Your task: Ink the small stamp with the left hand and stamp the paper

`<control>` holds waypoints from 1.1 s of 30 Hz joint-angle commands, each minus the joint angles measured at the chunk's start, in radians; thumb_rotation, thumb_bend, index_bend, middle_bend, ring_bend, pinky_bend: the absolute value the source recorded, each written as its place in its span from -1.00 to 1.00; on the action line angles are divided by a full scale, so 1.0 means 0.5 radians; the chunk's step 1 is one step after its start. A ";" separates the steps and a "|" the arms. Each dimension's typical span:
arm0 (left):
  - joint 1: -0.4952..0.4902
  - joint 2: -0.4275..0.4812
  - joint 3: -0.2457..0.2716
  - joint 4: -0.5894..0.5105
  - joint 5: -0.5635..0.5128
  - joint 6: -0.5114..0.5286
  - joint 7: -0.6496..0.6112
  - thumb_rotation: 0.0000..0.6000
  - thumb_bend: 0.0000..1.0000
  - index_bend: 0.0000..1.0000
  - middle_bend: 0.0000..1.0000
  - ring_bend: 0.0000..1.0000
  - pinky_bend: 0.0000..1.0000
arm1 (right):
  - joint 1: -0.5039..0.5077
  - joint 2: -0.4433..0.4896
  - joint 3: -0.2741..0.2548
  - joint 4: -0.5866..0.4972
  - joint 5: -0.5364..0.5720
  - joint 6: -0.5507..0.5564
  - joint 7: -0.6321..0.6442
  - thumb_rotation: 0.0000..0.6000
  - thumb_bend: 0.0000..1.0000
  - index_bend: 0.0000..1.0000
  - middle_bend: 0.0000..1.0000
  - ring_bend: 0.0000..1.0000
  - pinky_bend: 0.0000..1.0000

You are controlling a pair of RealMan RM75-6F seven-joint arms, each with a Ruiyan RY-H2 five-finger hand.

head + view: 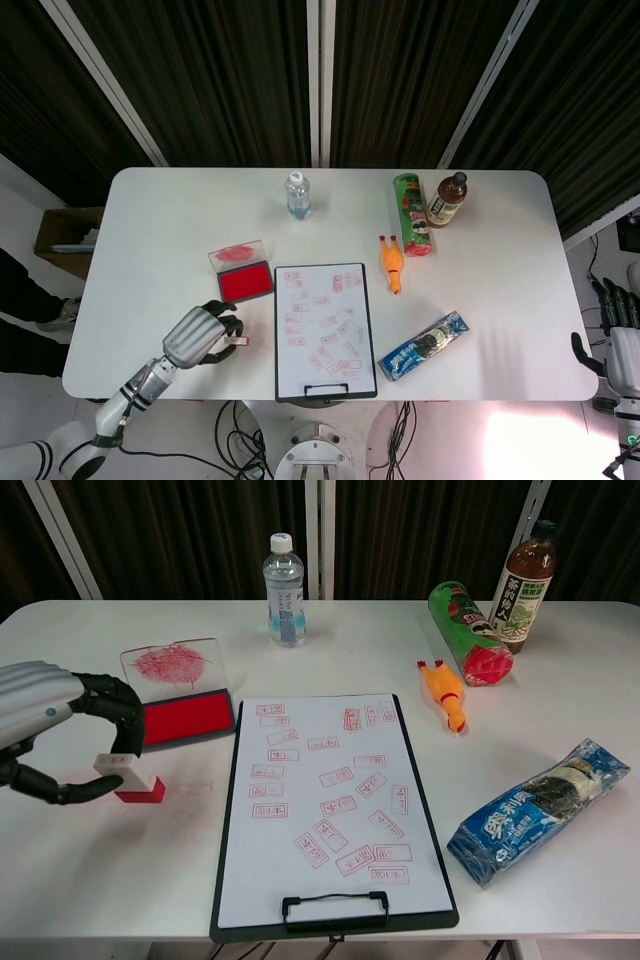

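My left hand [55, 725] [198, 334] grips the small stamp [128, 777], white on top with a red base, lifted just off the table left of the clipboard. The open red ink pad [186, 717] [245, 285] lies just beyond the hand, its ink-smeared clear lid [170, 667] folded back. White paper [325, 800] [322, 326] covered with several red stamp marks sits on a black clipboard at the table's front middle. My right hand [612, 335] hangs off the table's right edge, fingers apart and empty.
A water bottle [284, 590] stands at the back. A green can [466, 632] lies beside a brown tea bottle [522, 585]. A rubber chicken [443, 692] and a blue snack pack [541, 810] lie right of the clipboard.
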 commanded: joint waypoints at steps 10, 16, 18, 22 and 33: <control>-0.248 -0.006 -0.280 0.076 -0.246 -0.210 -0.301 1.00 -0.19 0.33 0.38 -0.29 -0.18 | -0.005 0.009 0.008 -0.020 0.014 0.005 -0.025 1.00 -0.39 -1.00 -1.00 -1.00 -1.00; -0.346 -0.108 -0.353 0.251 -0.384 -0.373 -0.341 1.00 -0.19 0.36 0.40 -0.11 -0.10 | -0.002 0.010 0.015 -0.028 0.022 0.000 -0.040 1.00 -0.39 -1.00 -1.00 -1.00 -1.00; -0.371 -0.147 -0.355 0.327 -0.409 -0.416 -0.341 1.00 -0.19 0.36 0.40 -0.06 -0.05 | -0.002 0.015 0.016 -0.036 0.019 0.005 -0.045 1.00 -0.39 -1.00 -1.00 -1.00 -1.00; -0.408 -0.210 -0.362 0.440 -0.449 -0.474 -0.354 1.00 -0.19 0.39 0.44 0.11 0.09 | -0.001 0.028 0.019 -0.051 0.018 0.009 -0.056 1.00 -0.39 -1.00 -1.00 -1.00 -1.00; -0.468 -0.349 -0.367 0.678 -0.494 -0.511 -0.417 1.00 -0.19 0.43 0.49 0.42 0.47 | 0.008 0.036 0.014 -0.068 0.019 -0.014 -0.072 1.00 -0.39 -1.00 -1.00 -1.00 -1.00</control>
